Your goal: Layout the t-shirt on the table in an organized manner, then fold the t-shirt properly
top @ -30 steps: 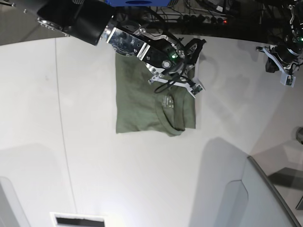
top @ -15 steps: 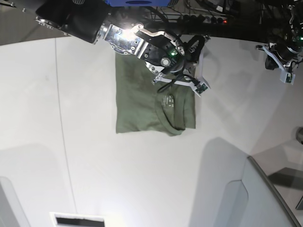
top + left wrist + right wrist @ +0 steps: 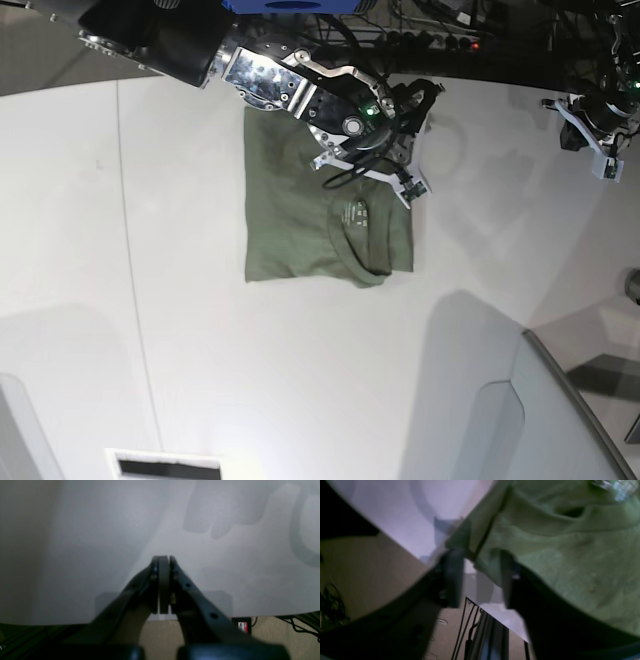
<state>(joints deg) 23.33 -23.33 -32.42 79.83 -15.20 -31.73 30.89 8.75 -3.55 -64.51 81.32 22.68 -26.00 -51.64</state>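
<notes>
The right gripper point(image 3: 478, 580) has its fingers point(image 3: 453, 577) parted, with a fold of the shirt point(image 3: 557, 555) hanging in the gap between them; whether the pads touch the cloth cannot be told. In the base view this gripper point(image 3: 415, 100) sits at the shirt's far corner, near the table's point(image 3: 200, 330) back edge. The shirt point(image 3: 300, 220) lies folded into a rough rectangle on the table, collar point(image 3: 365, 262) toward the near side.

The left gripper point(image 3: 163, 585) is clenched, its fingers point(image 3: 155, 585) pressed together and grasping nothing, over bare table point(image 3: 100, 542). In the base view it point(image 3: 590, 125) hangs well apart from the shirt.
</notes>
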